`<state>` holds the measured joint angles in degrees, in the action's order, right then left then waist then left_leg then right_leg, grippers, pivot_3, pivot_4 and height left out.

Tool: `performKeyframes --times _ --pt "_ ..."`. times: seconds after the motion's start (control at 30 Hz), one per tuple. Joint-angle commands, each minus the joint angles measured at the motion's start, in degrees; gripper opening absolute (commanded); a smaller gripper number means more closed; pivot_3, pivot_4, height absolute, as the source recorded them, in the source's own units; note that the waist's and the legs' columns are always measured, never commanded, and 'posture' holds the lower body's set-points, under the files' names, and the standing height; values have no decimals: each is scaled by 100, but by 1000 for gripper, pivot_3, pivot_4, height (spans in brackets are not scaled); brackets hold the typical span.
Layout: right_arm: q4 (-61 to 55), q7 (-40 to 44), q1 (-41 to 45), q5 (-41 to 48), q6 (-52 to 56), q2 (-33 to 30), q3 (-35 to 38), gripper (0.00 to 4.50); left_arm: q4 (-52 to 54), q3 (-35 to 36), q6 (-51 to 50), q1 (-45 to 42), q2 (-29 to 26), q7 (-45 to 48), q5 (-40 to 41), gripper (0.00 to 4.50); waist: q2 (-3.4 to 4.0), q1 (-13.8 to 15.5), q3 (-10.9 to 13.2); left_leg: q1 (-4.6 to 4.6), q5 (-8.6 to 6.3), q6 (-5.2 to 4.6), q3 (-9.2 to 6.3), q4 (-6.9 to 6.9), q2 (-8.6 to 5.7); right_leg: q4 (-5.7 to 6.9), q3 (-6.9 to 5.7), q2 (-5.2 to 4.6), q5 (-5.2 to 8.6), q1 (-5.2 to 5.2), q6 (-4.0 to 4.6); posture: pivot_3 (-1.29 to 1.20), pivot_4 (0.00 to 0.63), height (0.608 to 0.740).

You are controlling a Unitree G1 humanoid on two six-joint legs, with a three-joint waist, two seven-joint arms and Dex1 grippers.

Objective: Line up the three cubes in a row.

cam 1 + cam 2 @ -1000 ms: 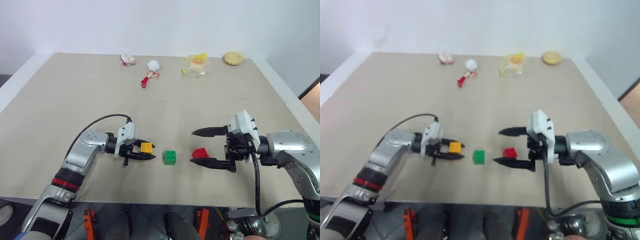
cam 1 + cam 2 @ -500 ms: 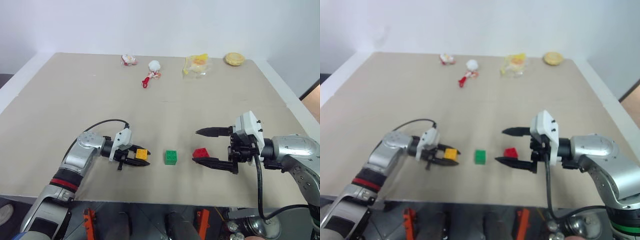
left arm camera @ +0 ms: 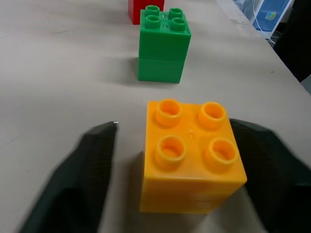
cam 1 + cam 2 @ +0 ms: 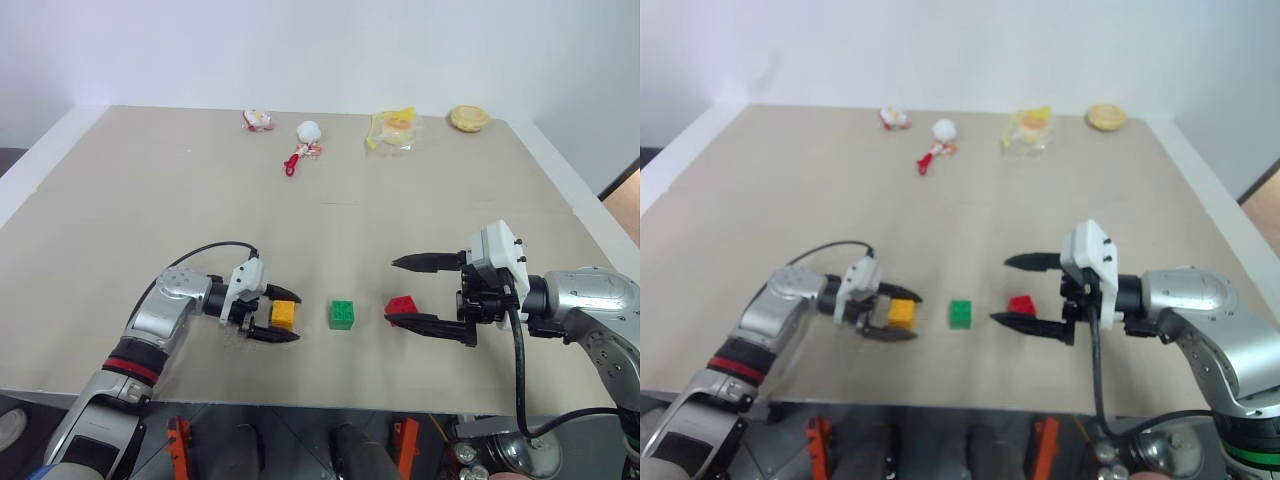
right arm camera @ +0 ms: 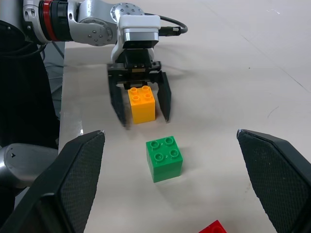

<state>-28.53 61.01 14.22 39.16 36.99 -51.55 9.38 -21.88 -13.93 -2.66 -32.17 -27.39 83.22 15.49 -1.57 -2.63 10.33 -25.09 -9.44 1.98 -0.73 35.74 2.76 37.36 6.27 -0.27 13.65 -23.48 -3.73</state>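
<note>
Left gripper [image 4: 282,314]: we are seeing its black fingers standing apart around the yellow-orange studded plastic cube [image 4: 284,314], gripping nothing (gaps showing on both sides).
Right gripper [image 4: 410,292]: we are seeing it spread wide, empty, beside the red studded plastic cube [image 4: 402,305].
Green studded plastic cube [image 4: 342,314]: sitting between the other two on the beige table [image 4: 180,200].

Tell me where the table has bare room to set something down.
The wide middle of the table, between the snacks at the far edge and the three cubes near the front, is bare. Crowded: the cube row, flanked by both claws.
</note>
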Motion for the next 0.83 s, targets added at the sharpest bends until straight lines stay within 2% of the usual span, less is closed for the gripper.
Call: performKeyframes --times 0.03,0.13,0.23,0.33,0.5,0.57,0.73,0.83 --pt "-122 8 60 105 -57 -97 166 4500 382 267 -259 -82 12 103 386 4448 0 0 0 0 0 0 0 0 0 0 0 0 0 0 0 0 150 740" --pt "-125 -9 33 177 -26 -69 214 4500 820 497 -778 -172 33 -83 758 4448 0 -1 0 -1 0 0 0 0 0 0 0 0 0 0 -1 0 150 740" --pt "-196 -222 -68 489 99 81 480 4500 1314 1186 -1699 -404 225 -1195 1321 4448 -1 0 1 -2 0 0 -2 3 0 1 -1 0 -1 2 -3 0 150 740" --pt "-124 -1018 -65 636 92 558 850 4500 1675 1876 -2086 -438 495 -2847 1327 4448 -2 2 1 0 0 0 -12 10 0 3 -6 2 -12 8 -23 0 150 740" --pt "223 -2801 159 202 -124 1756 990 4500 2012 2598 -1592 -6 1113 -5353 569 4448 0 -10 -2 10 1 0 -18 10 1 6 -6 6 -23 15 -32 0 150 740" --pt "595 -3437 163 -244 -534 2346 928 4500 2021 2545 -1030 342 1241 -6062 -74 4448 -2 -6 -4 14 2 -1 -19 7 1 8 -4 9 -25 16 -29 0 150 740" --pt "1904 -4417 100 -1393 -1746 3286 829 4500 1593 2513 -293 877 1602 -7099 -704 4448 -3 22 -5 5 7 2 -18 8 -4 7 -2 7 -30 14 -31 0 150 740" --pt "2434 -4879 274 -1844 -2193 3590 790 4500 1425 2558 -95 928 1763 -7426 -768 4448 -3 22 -4 3 8 3 -11 8 -9 5 4 3 -34 12 -34 0 150 740"
